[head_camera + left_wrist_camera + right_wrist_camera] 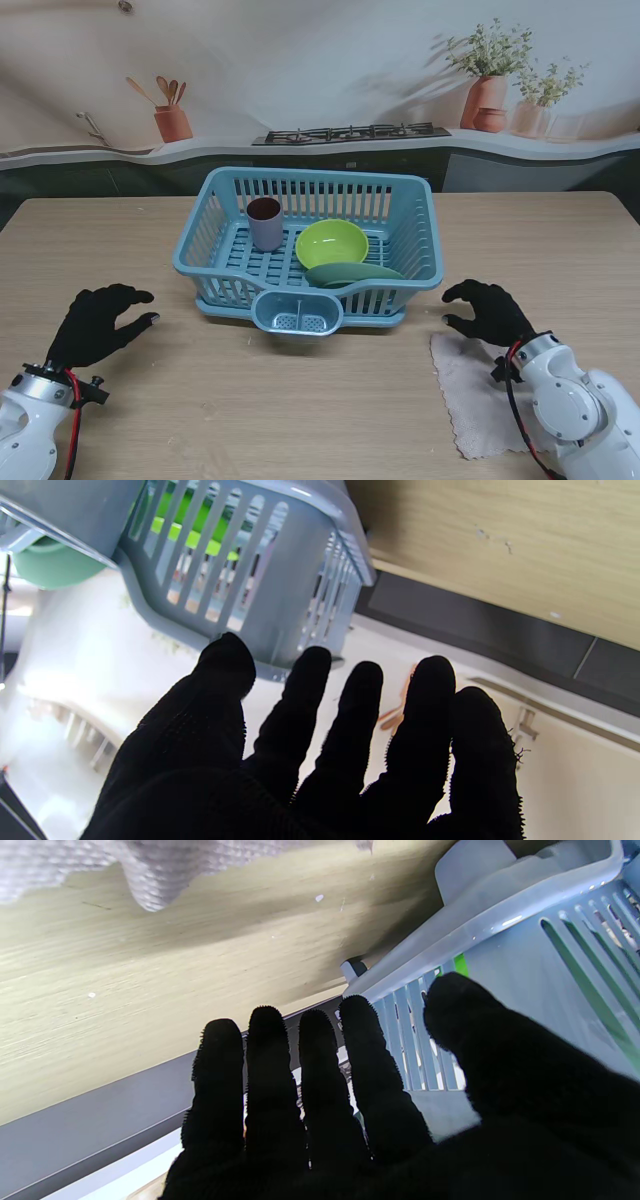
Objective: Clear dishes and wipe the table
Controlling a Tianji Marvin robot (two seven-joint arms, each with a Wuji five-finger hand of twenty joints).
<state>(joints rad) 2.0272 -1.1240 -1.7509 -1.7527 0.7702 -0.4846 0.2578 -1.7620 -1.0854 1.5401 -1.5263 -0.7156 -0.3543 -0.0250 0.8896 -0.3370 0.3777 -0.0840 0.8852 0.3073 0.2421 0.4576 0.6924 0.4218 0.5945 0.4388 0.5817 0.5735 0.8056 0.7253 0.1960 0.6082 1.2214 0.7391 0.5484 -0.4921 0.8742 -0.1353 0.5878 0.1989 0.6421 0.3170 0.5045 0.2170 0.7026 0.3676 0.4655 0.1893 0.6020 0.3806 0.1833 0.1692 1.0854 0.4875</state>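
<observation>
Blue dish basket (410,215) at the middle of a wooden table (220,400), used here as the landmark. Inside the basket: one dark-rimmed cup (265,222) upright at its left, one lime-green bowl (332,243) at its centre, one darker green plate (353,272) leaning on the wall nearest me. Three dishes in all, apparently already cleared.

One pale cloth (470,400) flat on the table, right of the basket and nearer to me, long axis running roughly toward me. Right hand (487,311) black-gloved, fingers spread, grasping nothing, poised over the cloth's far edge beside the basket's right front corner; contact with the cloth not discernible. Left hand (98,322) likewise gloved, released and holding nothing, well left of the basket, far from the cloth.

Probable next step: taking up the cloth to wipe, with the right hand by far the nearer.

Two hands, one cloth, one basket.
</observation>
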